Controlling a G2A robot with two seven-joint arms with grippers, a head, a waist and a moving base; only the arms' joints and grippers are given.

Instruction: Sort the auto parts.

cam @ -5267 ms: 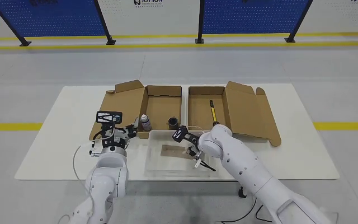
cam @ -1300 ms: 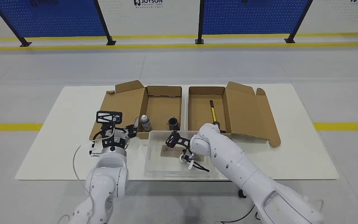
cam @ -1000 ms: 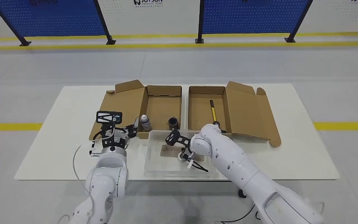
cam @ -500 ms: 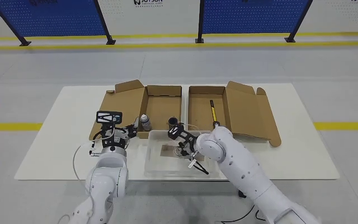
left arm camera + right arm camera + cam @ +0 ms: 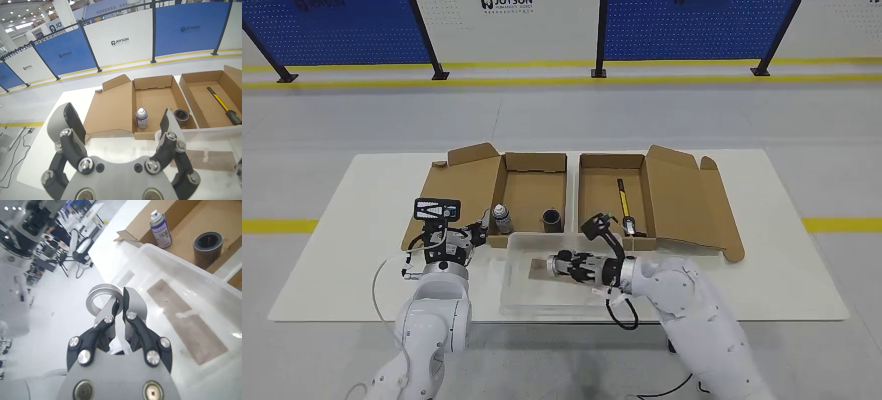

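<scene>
The metal ring [image 5: 105,288] is pinched by its wall in the right hand [image 5: 121,300], one finger through the bore and the other clenched against the outside, so the ring juts past the fingertips. A ring has no long axis; its open face is tilted, neither flat nor upright. In the top view the right hand [image 5: 564,266] points toward 9 o'clock over the middle of the clear bin [image 5: 510,280].

At 12 o'clock from the bin two open cardboard boxes sit side by side on the bench [image 5: 362,250]. The left box [image 5: 151,94] holds an upright spray can [image 5: 141,120] and a black cylinder [image 5: 181,115]. The right box [image 5: 602,200] holds a yellow-and-black measuring tool [image 5: 623,203].

The left hand [image 5: 118,111] hangs released, fingers wide apart, at 10 o'clock of the bin.
</scene>
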